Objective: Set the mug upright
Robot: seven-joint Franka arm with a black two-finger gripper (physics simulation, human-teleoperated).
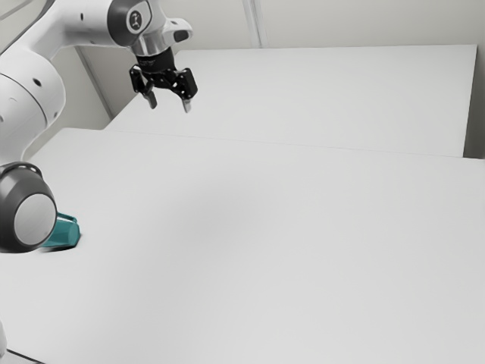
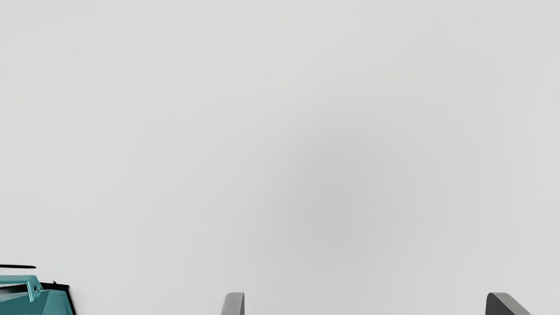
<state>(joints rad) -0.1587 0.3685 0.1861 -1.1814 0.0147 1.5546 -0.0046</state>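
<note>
Exterior view: My pincer (image 1: pixel 170 107) hangs at half past ten, empty and high over a pale table (image 1: pixel 265 250).
Teal mug (image 1: pixel 67 233): Between eight and nine o'clock, lying on its side by my reading, partly behind my arm's grey joint (image 1: pixel 35 219); from the pincer it lies toward seven o'clock.
Fingers (image 2: pixel 234 304): Wide apart, nothing between them.
Step in hand: Righting is still owed, I judge; the stage looks like the reach for a grip.
Next move: Carry the open pincer toward seven o'clock and down, close on the body, then lift and turn it base-down.
Mug's make: Glossy, flat-faceted walls and an angular handle (image 2: pixel 17 278), hard and perhaps slippery.
Tabletop: Smooth, matt, off-white, softly shaded.
</note>
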